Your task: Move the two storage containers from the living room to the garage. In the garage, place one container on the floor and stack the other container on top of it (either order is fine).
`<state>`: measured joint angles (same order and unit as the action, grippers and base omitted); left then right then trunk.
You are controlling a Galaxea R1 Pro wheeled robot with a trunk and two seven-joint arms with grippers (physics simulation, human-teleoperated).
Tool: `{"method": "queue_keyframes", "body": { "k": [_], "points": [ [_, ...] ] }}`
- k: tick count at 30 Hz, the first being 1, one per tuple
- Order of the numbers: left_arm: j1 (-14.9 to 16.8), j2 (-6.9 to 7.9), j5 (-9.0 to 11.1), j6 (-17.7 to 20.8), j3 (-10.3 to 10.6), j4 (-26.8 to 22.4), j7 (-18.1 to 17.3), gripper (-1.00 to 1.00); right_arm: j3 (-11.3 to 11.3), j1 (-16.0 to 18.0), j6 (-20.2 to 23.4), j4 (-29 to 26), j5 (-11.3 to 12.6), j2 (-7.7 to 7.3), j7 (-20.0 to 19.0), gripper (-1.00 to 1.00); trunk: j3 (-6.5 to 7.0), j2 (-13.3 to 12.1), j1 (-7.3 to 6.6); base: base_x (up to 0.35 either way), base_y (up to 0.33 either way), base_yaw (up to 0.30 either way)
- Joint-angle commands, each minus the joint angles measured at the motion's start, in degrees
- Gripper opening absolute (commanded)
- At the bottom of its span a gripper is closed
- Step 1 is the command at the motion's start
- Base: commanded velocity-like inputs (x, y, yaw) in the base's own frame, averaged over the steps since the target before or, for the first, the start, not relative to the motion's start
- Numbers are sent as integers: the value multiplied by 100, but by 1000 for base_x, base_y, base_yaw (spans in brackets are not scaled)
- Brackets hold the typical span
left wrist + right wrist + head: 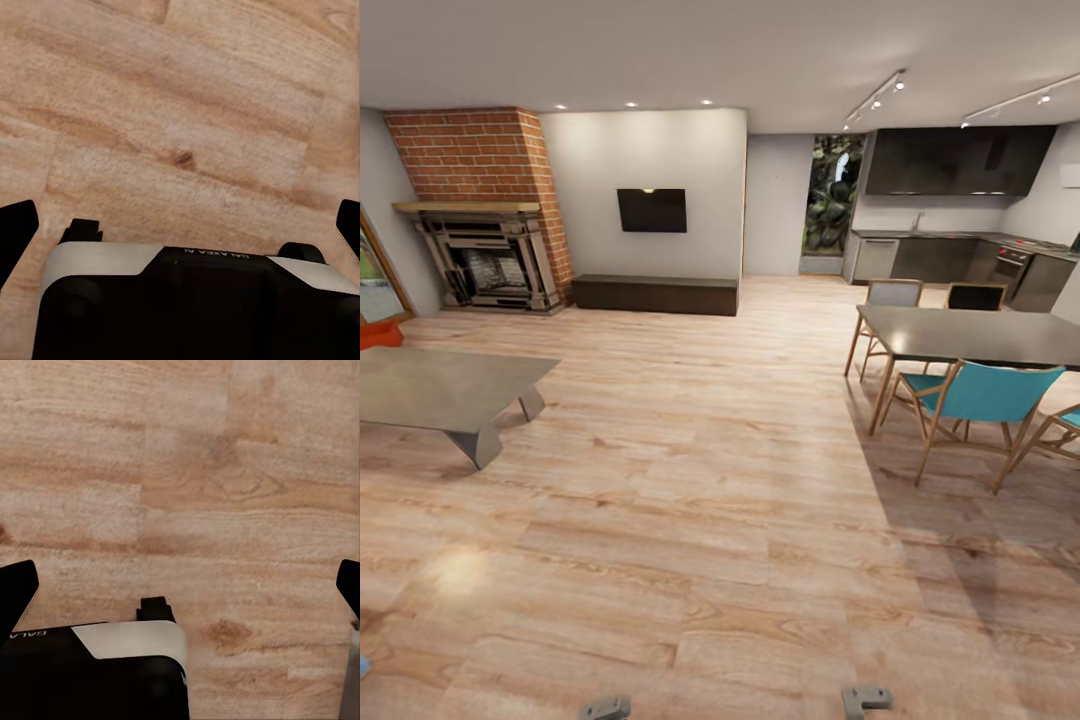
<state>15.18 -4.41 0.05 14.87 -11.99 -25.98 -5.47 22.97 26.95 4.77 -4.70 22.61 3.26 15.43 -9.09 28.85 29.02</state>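
Head view shows the robot standing in the living room (690,470), on light wood-plank flooring, with nothing in either gripper. One red-orange container (380,333) peeks in at the far left edge, just beyond the low grey surface (445,390) and close to the wood-framed glass door (375,275). Only a corner of it is visible, so whether the second container sits beside it cannot be told.

The step in hand looks like the approach. A good way to do it would be to turn the base left until the container sits centred ahead, then roll around the low surface rather than reaching over it, stopping close enough that both arms can come down on the short ends.

The left gripper (180,225) and the right gripper (180,585) hang over bare planks. In each wrist view the dark fingers (16,229) show at opposite edges, spread wide apart with nothing between them.

Counted: one container in sight, one low surface, one dining table (975,335), two teal chairs (980,395), two more chairs behind the table, one brick fireplace (485,245), one wall screen (651,210).
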Motion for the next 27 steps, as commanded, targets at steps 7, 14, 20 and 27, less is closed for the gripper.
{"method": "queue_keyframes", "body": {
  "k": [7,14,20,27],
  "points": [
    [3,-7,-2,42,-44,-13,-33,100,49,3,41,-13,34,-1,31,100,-10,9,6,333,0,0],
    [3,-7,-6,42,-42,-13,-33,100,49,3,40,-13,35,-1,32,100,-10,9,6,333,0,0],
    [3,-6,-13,42,-40,-13,-33,100,49,3,41,-13,33,-1,31,100,-10,9,6,333,0,0],
    [3,-7,-7,42,-40,-13,-33,100,49,3,40,-13,34,-1,31,100,-10,9,6,333,0,0]
  ]
}}
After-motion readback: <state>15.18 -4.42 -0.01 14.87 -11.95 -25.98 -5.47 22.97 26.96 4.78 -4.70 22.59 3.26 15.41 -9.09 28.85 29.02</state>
